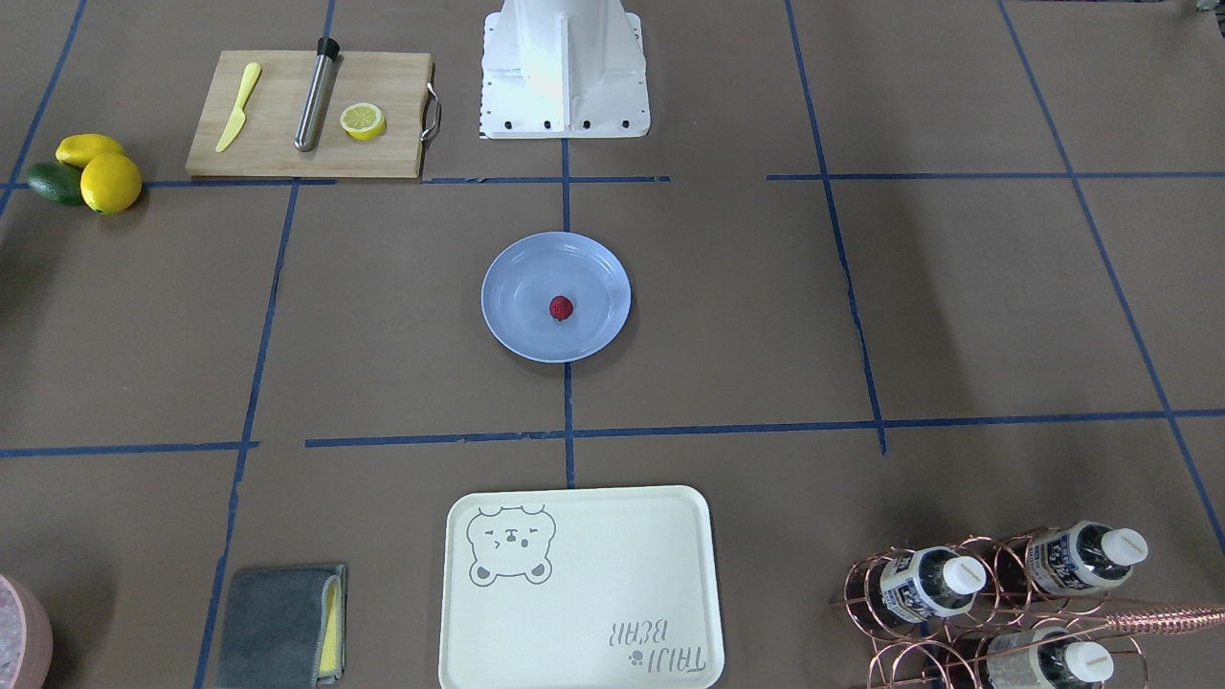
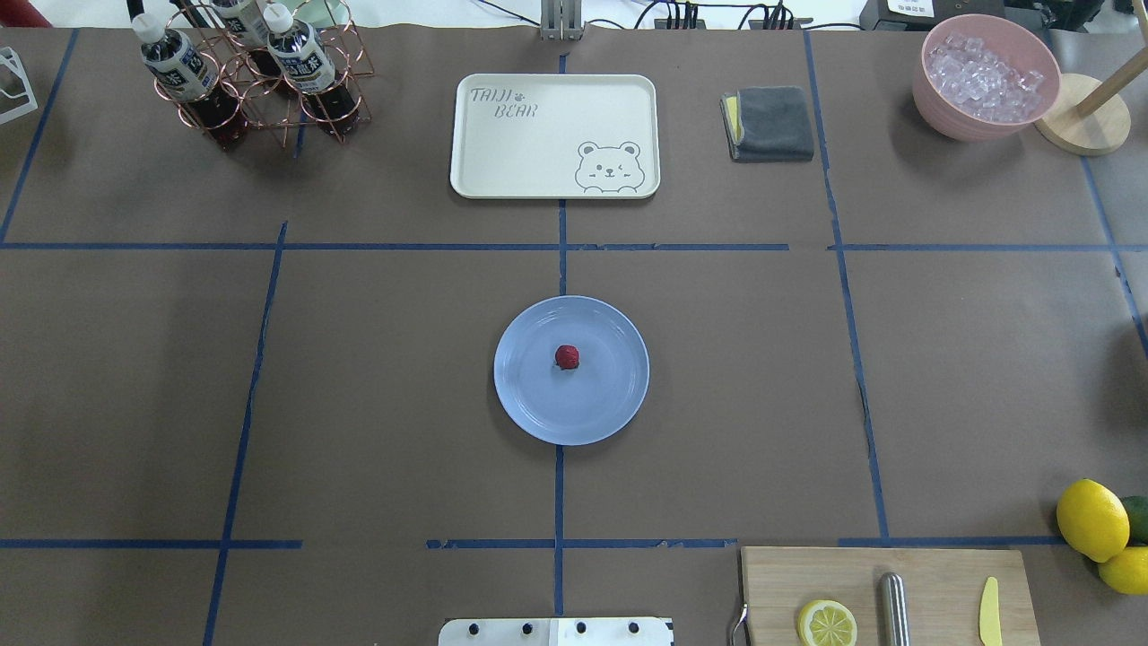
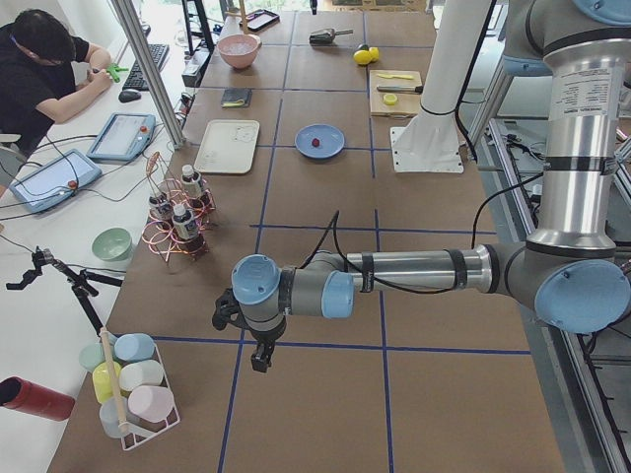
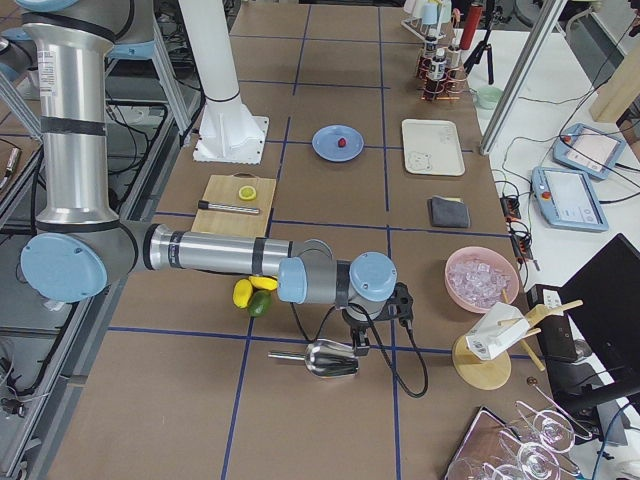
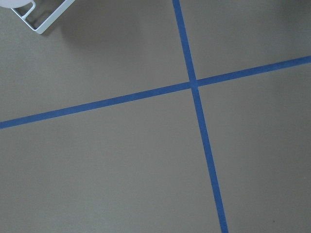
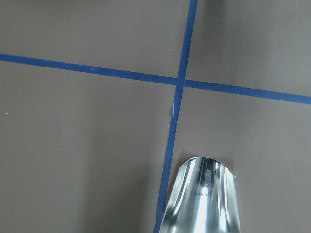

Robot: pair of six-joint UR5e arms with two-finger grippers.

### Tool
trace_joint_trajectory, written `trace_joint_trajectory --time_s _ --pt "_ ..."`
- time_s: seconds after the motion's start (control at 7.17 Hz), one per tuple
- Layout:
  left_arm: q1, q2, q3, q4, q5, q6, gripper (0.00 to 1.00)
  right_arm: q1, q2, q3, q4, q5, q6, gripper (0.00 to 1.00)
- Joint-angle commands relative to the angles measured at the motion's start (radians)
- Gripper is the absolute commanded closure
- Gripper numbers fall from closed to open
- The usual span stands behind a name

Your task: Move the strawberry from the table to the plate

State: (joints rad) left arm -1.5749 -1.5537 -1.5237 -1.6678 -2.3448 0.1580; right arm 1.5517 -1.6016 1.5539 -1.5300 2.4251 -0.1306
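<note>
The small dark-red strawberry (image 1: pixel 561 307) (image 2: pixel 566 357) lies near the middle of the light-blue plate (image 1: pixel 512 330) (image 2: pixel 538 408), which rests at the centre of the brown table (image 2: pixel 359 359). Neither arm is over this part of the table. My left gripper (image 3: pixel 258 355) shows only in the left side view, high over a tape crossing far from the plate (image 3: pixel 328 148). My right gripper (image 4: pixel 358 345) shows only in the right side view, well above the table near a metal scoop (image 4: pixel 325 358). I cannot tell whether either one is open or shut.
A cream bear tray (image 2: pixel 554 135), a grey cloth (image 2: pixel 771 123) and a bottle rack (image 2: pixel 251 76) stand beyond the plate. A cutting board (image 2: pixel 883 597) with a lemon slice, lemons (image 2: pixel 1091 519) and an ice bowl (image 2: pixel 985 76) are on the right. A person (image 3: pixel 44 74) sits beside the table.
</note>
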Motion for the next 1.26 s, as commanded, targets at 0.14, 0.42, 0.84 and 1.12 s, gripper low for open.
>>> trace_joint_trajectory --time_s 0.14,0.42,0.84,1.12 --pt "-0.001 0.004 0.0 -0.003 -0.001 -0.021 0.0 0.002 0.0 0.005 0.001 0.003 0.005 0.0" --pt "-0.001 0.006 0.0 -0.003 -0.001 -0.021 0.0 0.002 0.002 0.006 0.001 0.003 0.005 0.0" --pt "-0.001 0.004 0.0 -0.004 -0.001 -0.022 0.0 0.002 0.002 0.006 0.002 0.005 0.005 0.0" --pt "-0.001 0.006 0.002 -0.004 -0.001 -0.021 0.0 0.002 0.002 0.005 0.024 0.005 0.006 0.0"
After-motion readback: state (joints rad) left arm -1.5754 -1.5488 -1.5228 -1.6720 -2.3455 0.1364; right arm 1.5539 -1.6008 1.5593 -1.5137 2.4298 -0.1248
